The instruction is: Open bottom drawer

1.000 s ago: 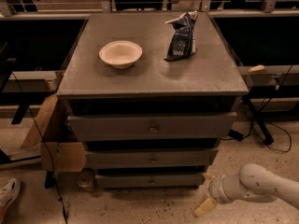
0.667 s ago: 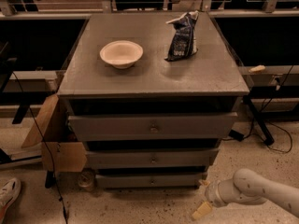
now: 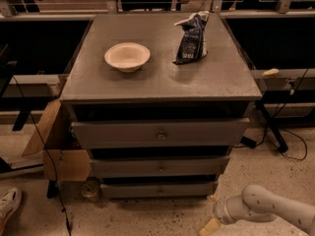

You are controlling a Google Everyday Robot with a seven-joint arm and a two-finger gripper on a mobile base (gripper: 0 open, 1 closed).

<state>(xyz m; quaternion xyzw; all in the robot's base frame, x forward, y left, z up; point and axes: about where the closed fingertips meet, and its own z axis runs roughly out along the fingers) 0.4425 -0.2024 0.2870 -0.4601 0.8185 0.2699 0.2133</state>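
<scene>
The bottom drawer [image 3: 158,189] is the lowest and thinnest of three grey fronts on the cabinet. It has a small round knob [image 3: 158,191] at its centre and sits pushed in, a little behind the fronts above. My gripper [image 3: 210,213] is near the floor to the right of the drawer's right end, not touching it. Its two pale fingertips [image 3: 209,226] stand apart with nothing between them. The white forearm [image 3: 266,210] comes in from the lower right.
A cream bowl [image 3: 127,56] and a dark snack bag [image 3: 191,39] sit on the cabinet top [image 3: 162,80]. A cardboard box [image 3: 56,146] leans against the cabinet's left side. A jar [image 3: 90,189] stands on the floor at the lower left corner. Cables lie at both sides.
My arm has moved down toward the floor, bringing the gripper closer to the bottom drawer's right end. The drawers have not moved.
</scene>
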